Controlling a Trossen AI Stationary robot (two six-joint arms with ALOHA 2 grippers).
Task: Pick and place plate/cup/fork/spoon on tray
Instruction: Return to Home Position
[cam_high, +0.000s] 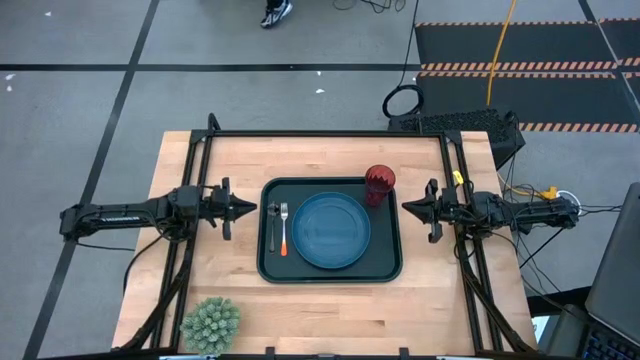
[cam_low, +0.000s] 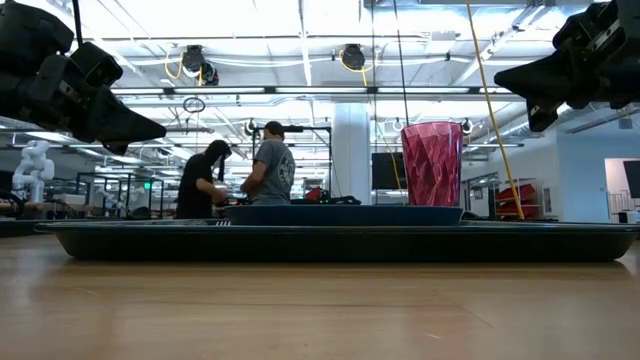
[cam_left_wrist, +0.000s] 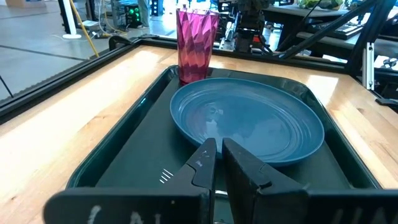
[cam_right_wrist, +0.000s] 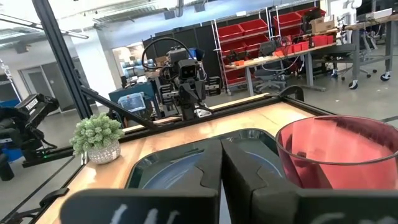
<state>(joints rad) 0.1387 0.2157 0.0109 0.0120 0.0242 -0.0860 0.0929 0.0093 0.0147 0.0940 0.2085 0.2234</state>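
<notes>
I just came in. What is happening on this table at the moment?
Nothing is being handled right now. The tray holds everything: the blue plate in its middle, the red cup upright in a corner on the right arm's side, and the spoon and the fork side by side on the left arm's side. The left gripper and the right gripper are shut and empty, above the table, one off each end of the tray. The setting looks finished.

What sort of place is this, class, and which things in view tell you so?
Probably a robotics lab in an industrial hall: left arm and right arm at a workbench, red storage bins on shelves, hazard-striped floor mats.
</notes>
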